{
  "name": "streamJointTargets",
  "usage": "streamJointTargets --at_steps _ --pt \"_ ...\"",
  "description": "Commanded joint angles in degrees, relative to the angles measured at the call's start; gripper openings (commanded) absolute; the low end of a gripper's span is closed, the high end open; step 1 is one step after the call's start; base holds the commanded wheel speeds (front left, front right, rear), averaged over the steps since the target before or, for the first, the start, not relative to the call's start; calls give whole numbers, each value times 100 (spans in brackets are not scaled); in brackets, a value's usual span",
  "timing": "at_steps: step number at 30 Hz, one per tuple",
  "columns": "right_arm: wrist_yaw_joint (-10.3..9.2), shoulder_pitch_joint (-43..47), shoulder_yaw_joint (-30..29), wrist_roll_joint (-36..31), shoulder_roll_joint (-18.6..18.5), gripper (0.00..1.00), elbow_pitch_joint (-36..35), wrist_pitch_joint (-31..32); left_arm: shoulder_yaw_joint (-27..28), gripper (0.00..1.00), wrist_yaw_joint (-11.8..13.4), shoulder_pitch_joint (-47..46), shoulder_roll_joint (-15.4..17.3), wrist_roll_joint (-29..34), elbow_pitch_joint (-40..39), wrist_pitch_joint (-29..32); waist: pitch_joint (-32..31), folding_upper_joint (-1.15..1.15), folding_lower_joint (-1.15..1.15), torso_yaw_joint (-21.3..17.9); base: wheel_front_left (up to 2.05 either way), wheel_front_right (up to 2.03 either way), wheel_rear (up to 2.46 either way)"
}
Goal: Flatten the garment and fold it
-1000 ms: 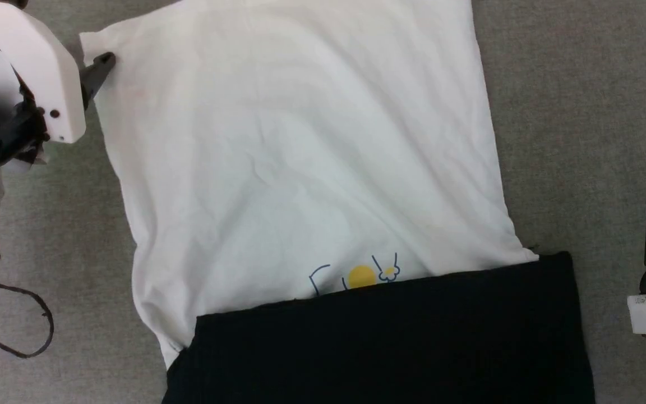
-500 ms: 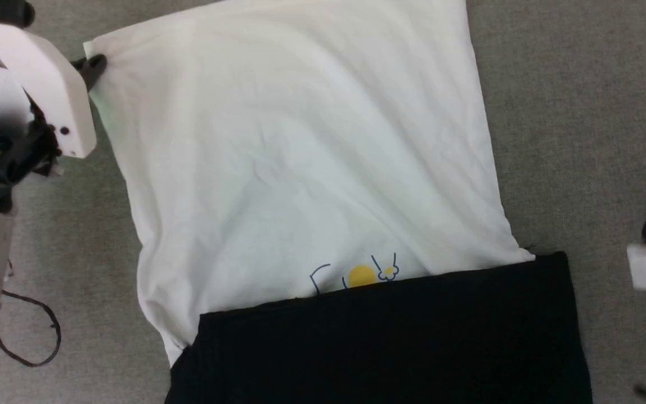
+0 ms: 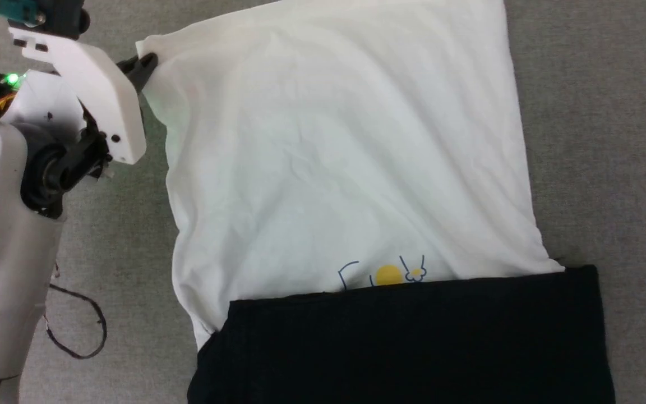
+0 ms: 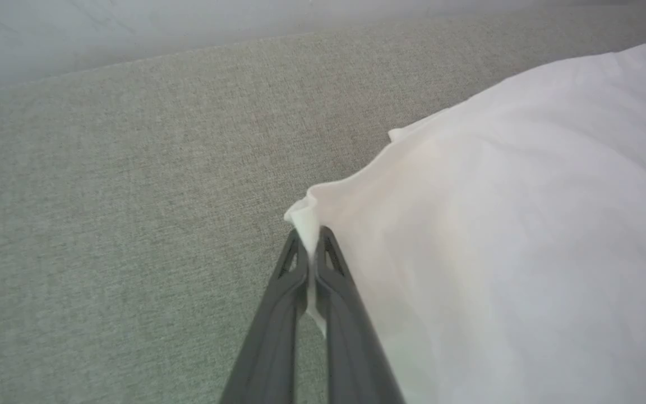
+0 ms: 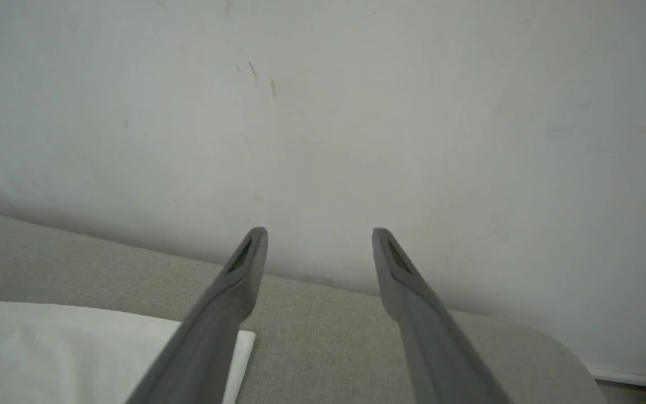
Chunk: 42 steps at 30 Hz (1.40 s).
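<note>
Currently gripped: a white corner of the garment (image 3: pixel 345 168) is clamped between the fingers of the left claw (image 3: pixel 146 64), which are pressed together on the cloth.
Garment, head view: it is spread on the grey fabric surface (image 3: pixel 609 140), with the white body towards 12 o'clock and a black part (image 3: pixel 413 336) laid across it at 6 o'clock.
Print: a small yellow-and-blue print (image 3: pixel 387 275) is seen just above the black edge and is partly covered by it.
Garment relative to left claw, head view: the claw is placed at the garment's 10 o'clock corner, and the cloth runs away from the fingertips towards 4 o'clock.
Left wrist view: the left claw (image 4: pixel 312 238) is shown closed, with a thin fold of white cloth caught between the fingertips and a small tip sticking out at 12 o'clock. The rest of the garment (image 4: pixel 497 224) lies from 1 to 4 o'clock of the tips.
Right claw: the right claw (image 5: pixel 318 235) is held with its fingers wide apart and nothing between them. It is pointed at a pale wall (image 5: pixel 323 112).
Garment relative to right claw: a white corner of the garment (image 5: pixel 76 348) is seen at 8 o'clock, partly behind the finger on that side and apart from the fingertips.
Other: a thin dark cable loop (image 3: pixel 84 331) hangs from the left arm at 8 o'clock of the garment, apart from it.
</note>
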Motion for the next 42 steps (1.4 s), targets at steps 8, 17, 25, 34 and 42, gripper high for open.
streamJointTargets --at_steps 8,17,25,34,42 --pt "-6 -145 -81 -194 484 100 1525 1114 -196 0 -12 -289 -285 71 19 -94 313 0 -1 442 0 0 0" --pt "-6 -87 -66 -550 528 100 1702 1304 -280 0 -30 -480 -449 45 36 -155 656 0 -1 716 0 0 0" --pt "-6 -108 -177 -644 602 87 1777 1363 -315 0 -40 -564 -548 16 85 -255 835 0 -1 841 0 0 0" --pt "-6 -133 -344 -822 653 0 1699 990 -264 0 -59 -589 -549 9 114 -488 759 0 -1 820 0 0 0" --pt "-6 77 -385 -504 438 0 1498 421 -15 0 -69 -435 -412 130 63 -1277 178 0 -1 640 0 0 0"
